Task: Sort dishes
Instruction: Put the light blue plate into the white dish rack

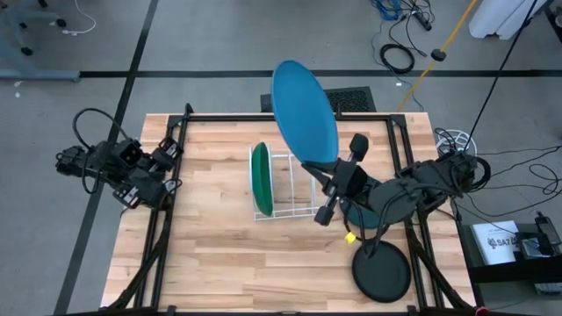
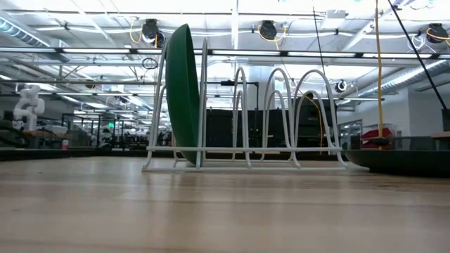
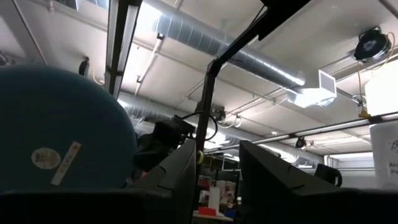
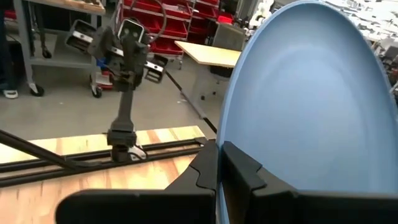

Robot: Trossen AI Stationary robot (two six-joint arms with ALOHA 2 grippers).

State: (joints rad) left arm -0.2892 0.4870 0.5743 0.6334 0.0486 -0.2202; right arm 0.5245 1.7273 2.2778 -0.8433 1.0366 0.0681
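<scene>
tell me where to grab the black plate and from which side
The black plate lies flat on the table near the right front corner, so pinch its rim. Come from the right, the near edge for the right tool, which is now shut on the light blue plate.

Green plate, light blue plate

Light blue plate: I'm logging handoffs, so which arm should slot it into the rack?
Right. The right gripper already holds the light blue plate above the white rack; the left gripper waits at the table's left edge.
</scene>
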